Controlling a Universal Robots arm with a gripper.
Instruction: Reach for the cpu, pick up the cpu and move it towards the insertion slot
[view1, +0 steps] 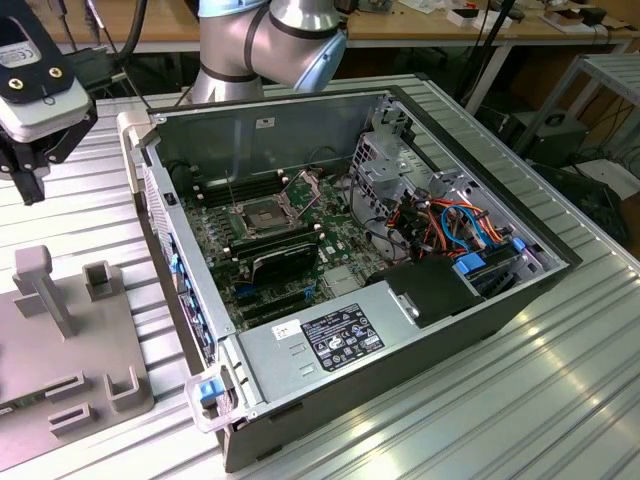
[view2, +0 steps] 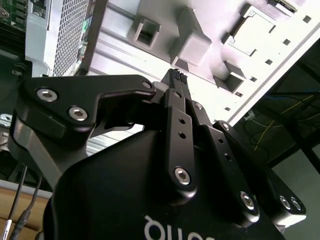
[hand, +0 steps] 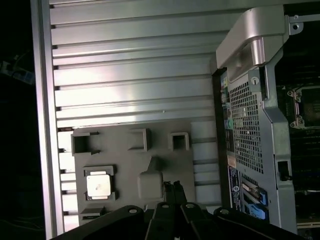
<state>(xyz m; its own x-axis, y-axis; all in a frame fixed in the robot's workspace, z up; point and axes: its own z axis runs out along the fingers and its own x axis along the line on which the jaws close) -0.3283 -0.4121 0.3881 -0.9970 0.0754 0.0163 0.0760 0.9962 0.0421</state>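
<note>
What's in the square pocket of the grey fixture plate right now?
The cpu lies flat in that pocket, pale face up. The chip covers the pocket floor and its own underside, so neither can be seen.

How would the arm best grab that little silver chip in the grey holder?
Probably by two opposite thin edges, coming straight down from above: the cpu lies flat in a shallow pocket of the grey holder, so a sideways approach looks blocked.
</note>
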